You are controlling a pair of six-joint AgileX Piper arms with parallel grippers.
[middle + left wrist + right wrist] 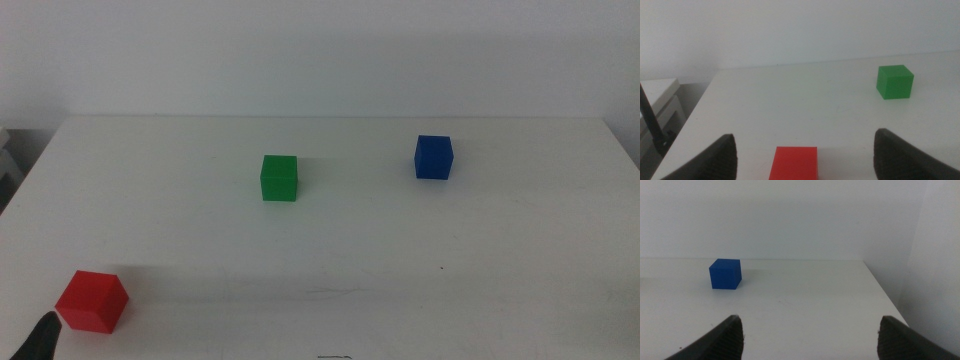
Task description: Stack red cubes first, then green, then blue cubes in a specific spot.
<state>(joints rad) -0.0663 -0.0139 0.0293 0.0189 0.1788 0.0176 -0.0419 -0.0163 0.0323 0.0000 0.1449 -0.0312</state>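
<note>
Step in hand: first pick, red cube (794, 162). Landmark: green cube (279, 177), mid-desk. Red lies well apart from green, toward near left desk (200, 150) corner; blue cube (433, 157) right of green, slightly farther back. All three apart, nothing stacked.

Left claw (805, 155) spread wide, red beyond and below its jaws, untouched. Right claw (810, 337) also wide open, holding nothing, facing blue from a distance, waiting.

Next, likely: left claw advances, squares on red, closes, lifts, carries it to stacking spot.

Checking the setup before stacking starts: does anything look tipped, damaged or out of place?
Nothing stands out. The small red cube, green cube and blue cube sit flat, apart and intact on the white table.
</note>
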